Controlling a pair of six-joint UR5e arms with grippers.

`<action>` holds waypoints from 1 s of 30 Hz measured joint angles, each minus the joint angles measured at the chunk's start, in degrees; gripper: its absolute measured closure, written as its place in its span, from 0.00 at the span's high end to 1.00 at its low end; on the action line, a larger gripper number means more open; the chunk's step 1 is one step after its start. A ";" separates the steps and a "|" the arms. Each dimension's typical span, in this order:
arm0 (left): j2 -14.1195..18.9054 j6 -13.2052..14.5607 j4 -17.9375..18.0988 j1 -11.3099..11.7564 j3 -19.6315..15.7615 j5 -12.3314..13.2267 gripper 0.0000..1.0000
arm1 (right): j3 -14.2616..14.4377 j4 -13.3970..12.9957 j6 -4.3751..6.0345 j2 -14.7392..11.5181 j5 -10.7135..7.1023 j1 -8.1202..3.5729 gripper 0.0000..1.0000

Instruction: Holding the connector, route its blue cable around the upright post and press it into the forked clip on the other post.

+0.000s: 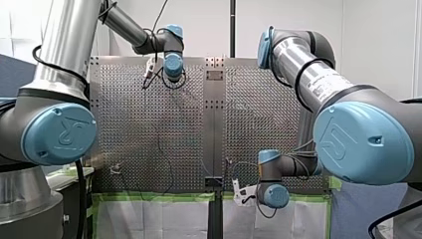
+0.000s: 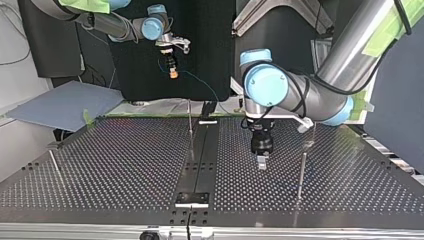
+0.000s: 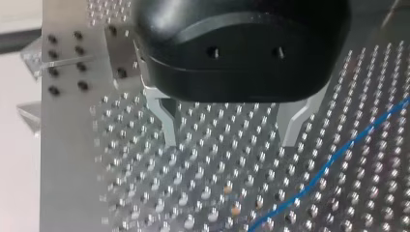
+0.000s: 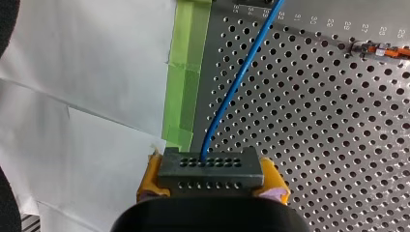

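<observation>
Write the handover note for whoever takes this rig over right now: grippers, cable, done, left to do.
Right gripper: shut on the connector, raised near the edge of the table.
Left gripper: open, empty, low over the table.
Blue cable: runs from the connector across the table, passing beside the left gripper.
Done: connector grasped.
Left: lead the cable round the upright post, press it into the forked clip, which I cannot pick out; no view shows it round a post yet.

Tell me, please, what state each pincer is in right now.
Left pincer: open, metal fingers apart, holding nothing.
Right pincer: shut on the dark grey rectangular connector of the thin blue cable.
</observation>
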 joint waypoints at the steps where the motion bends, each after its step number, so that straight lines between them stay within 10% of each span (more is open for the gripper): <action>1: -0.42 -0.12 0.61 0.35 0.20 0.34 0.98 | 0.00 0.00 0.00 0.00 0.00 0.01 0.00; 30: -5.08 -0.50 5.88 1.85 1.32 2.13 0.98 | 0.00 -0.14 -0.01 -0.01 0.00 0.01 0.00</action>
